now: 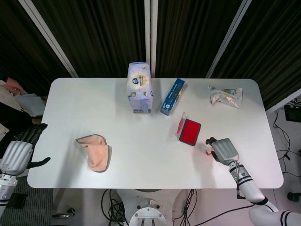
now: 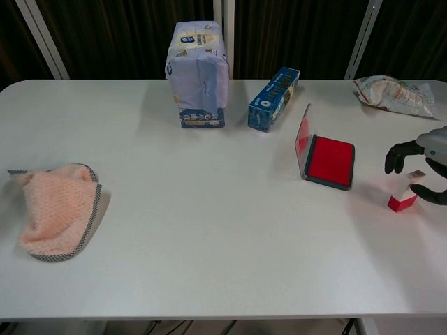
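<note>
my right hand (image 2: pixel 427 162) sits at the right edge of the table (image 1: pixel 141 141), fingers curled around a small red-based stamp (image 2: pixel 405 197) that stands tilted on the tabletop just right of the open red ink pad (image 2: pixel 330 161). in the chest view the dark fingers arch over the stamp's pale top and the thumb comes in from the near side, but i cannot tell whether they actually pinch it or only bracket it; there seems to be a sliver of table showing between fingertip and stamp. in the head view the back of my hand (image 1: pixel 224 149) hides most of the stamp, with only a bit of red peeking out on its left. the ink pad lies flat with its lid propped upright on the left side, so the red face is open toward my hand, which i judge is why the stamp is so close to it. my left hand (image 1: pixel 19 150) hangs off the left edge of the table, fingers spread and holding nothing, nearest to the peach cloth (image 1: pixel 95 153) bunched on the near left. further back stand a tissue pack (image 1: pixel 139 86) upright and a blue box (image 1: pixel 172 96) lying beside it, and a crumpled snack bag (image 1: pixel 226 96) lies in the far right corner.
</note>
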You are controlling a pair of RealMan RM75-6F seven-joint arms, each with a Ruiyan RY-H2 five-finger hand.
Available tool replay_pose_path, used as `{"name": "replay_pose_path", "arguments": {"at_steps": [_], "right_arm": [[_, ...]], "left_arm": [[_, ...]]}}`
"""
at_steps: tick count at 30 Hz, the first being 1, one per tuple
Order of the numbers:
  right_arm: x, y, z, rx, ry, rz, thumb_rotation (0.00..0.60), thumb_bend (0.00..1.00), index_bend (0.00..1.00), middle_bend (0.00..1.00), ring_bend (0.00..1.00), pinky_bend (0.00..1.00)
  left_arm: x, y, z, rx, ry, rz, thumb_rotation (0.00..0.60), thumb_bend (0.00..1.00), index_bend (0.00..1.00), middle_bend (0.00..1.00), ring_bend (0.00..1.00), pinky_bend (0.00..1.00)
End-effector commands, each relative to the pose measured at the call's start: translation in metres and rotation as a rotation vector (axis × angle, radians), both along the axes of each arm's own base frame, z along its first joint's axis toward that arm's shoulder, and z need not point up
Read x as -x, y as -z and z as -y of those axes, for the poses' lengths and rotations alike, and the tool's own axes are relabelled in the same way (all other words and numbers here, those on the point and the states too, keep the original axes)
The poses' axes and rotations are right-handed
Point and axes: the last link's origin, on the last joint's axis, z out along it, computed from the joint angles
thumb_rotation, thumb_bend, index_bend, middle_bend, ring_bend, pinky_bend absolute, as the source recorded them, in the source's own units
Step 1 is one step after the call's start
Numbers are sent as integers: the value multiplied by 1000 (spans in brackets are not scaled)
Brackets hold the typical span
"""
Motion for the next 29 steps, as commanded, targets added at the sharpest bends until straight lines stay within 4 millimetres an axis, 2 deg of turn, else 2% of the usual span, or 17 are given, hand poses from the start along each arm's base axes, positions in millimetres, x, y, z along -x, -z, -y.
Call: {"name": "replay_pose_path", "arguments": {"at_steps": [1,4,11,16,18,20,21,22,23,24,25,29], "right_arm": [[1,-2,-3,-10,0,-8,600,363,222,283,780,899],[2,-6,-6,-14,3,-13,600,354,128,255,780,899],[2,-22,-17,-18,-3,-18,600,302,9,194,780,899],[-1,-57,-36,88,-24,31,600,245,0,157,776,895],[0,-74,-47,162,-29,91,600,221,0,146,706,853],[4,-92,-61,247,-45,131,600,191,0,96,492,722],[7,-103,-68,298,-49,137,600,160,0,46,267,508],[9,-111,-71,347,-57,135,600,141,0,22,160,353],[11,-118,-74,399,-70,133,600,112,0,2,46,150],[11,-124,-75,448,-85,136,600,88,0,0,0,29],[12,-128,-77,500,-98,152,600,76,0,0,0,0],[19,-131,-80,539,-57,179,600,62,0,0,0,0]], "left_arm": [[0,0,0,1,0,0,598,24,44,91,78,184],[0,0,0,2,0,0,598,24,44,92,78,184],[-1,0,1,0,3,0,596,24,44,92,78,184],[-1,-1,2,-4,-2,0,596,25,44,92,78,184],[-1,-1,2,-4,-4,1,598,25,44,92,78,184],[-3,-2,2,-6,-1,-1,598,24,44,92,78,184],[-4,-3,2,-9,0,-2,598,24,44,91,78,184],[-4,-3,1,-12,1,-3,598,24,44,91,78,184],[-4,-4,1,-14,2,-5,598,24,44,91,77,184],[-4,-5,1,-16,2,-7,598,24,44,91,77,184],[-4,-5,1,-18,0,-9,598,24,44,91,78,184],[-5,-5,1,-19,2,-11,597,24,44,92,78,184]]}}
